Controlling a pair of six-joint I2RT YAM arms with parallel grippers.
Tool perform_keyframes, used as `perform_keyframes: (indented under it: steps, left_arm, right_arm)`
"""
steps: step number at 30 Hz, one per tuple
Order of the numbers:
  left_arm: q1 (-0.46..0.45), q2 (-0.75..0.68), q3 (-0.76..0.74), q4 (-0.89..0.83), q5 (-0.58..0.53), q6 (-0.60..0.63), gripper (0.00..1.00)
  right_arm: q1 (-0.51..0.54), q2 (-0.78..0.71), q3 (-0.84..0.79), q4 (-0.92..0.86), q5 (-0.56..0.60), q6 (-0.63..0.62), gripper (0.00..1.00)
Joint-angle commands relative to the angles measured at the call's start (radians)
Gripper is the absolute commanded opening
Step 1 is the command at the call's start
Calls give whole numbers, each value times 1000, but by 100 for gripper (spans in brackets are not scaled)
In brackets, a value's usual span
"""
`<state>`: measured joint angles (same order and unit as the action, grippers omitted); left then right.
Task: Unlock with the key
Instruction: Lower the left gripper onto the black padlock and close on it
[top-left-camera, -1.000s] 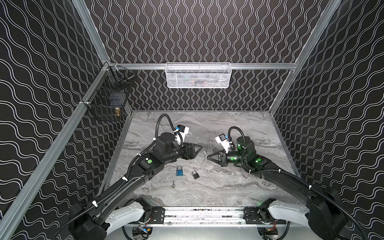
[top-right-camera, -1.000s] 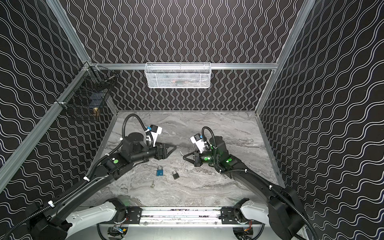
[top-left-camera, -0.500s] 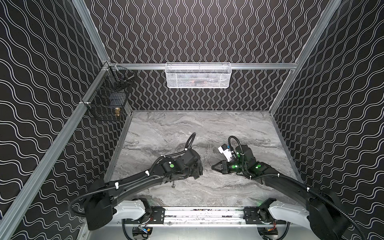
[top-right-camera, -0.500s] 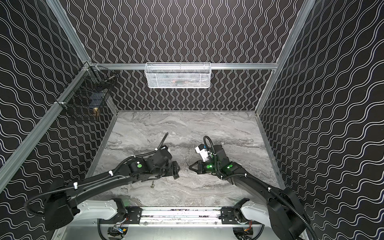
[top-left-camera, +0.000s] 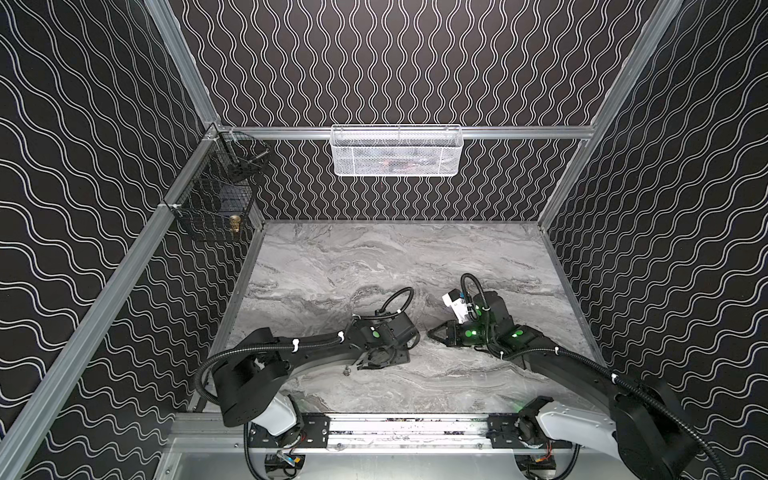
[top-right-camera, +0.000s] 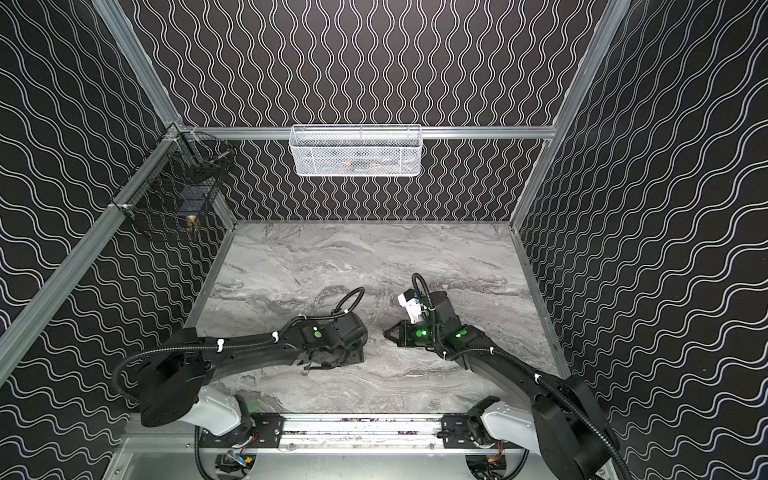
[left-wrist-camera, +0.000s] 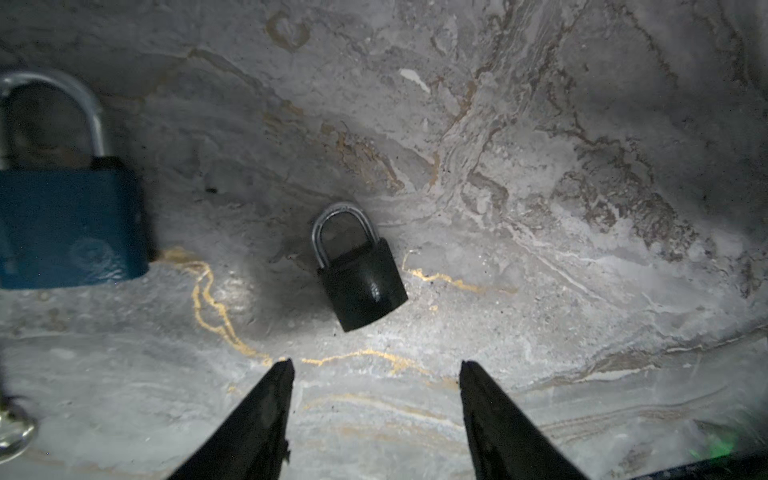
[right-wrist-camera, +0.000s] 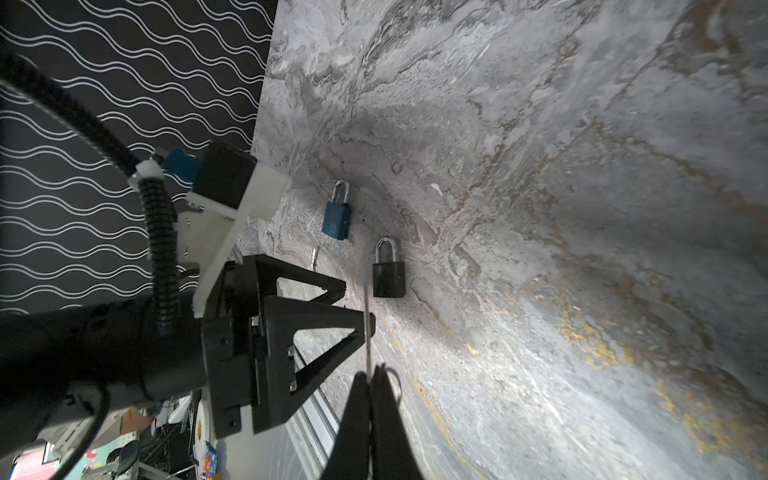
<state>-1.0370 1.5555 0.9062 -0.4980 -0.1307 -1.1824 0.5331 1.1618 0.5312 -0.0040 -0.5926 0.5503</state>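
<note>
Black steel-shackled padlock (left-wrist-camera: 359, 270) flat just ahead of my left gripper (left-wrist-camera: 376, 365), jaws spread to clamp body; my right gripper (right-wrist-camera: 370, 374) clenches thin silver key (right-wrist-camera: 367, 328), blade forward for insertion.

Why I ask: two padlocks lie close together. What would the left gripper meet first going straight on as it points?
Probably the black padlock, centred ahead of the open left gripper; the blue padlock sits off to one side. Depth is unclear: the table might come first.

Black padlock (left-wrist-camera: 361, 274) and blue padlock (left-wrist-camera: 66, 224) lie flat apart, shackles shut; thin key (right-wrist-camera: 367, 345) pinched in right jaws.
</note>
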Motion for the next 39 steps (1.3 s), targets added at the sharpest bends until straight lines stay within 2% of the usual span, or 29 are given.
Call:
perform_keyframes:
  steps: [1,14,27,28,33,39]
  left_arm:
    - [-1,33,14,10,-22,-24,66]
    - [-1,148,103,-45,-56,22,64]
    - [-1,211,161,-105,-105,67,61]
    - [-1,209,160,-108,-104,66,60]
    - [-1,222,167,-140,-100,66,59]
    - [-1,227,155,-87,-64,36,59]
  right_arm:
    - [-18,-2,-5,4,-5,8,0]
    - [-79,-1,-16,13,-53,19,0]
    - [-90,-2,-39,36,-62,33,0]
    - [-118,-1,-40,38,-65,34,0]
    - [-122,19,-39,52,-79,42,0]
    - [-125,26,-37,58,-80,45,0]
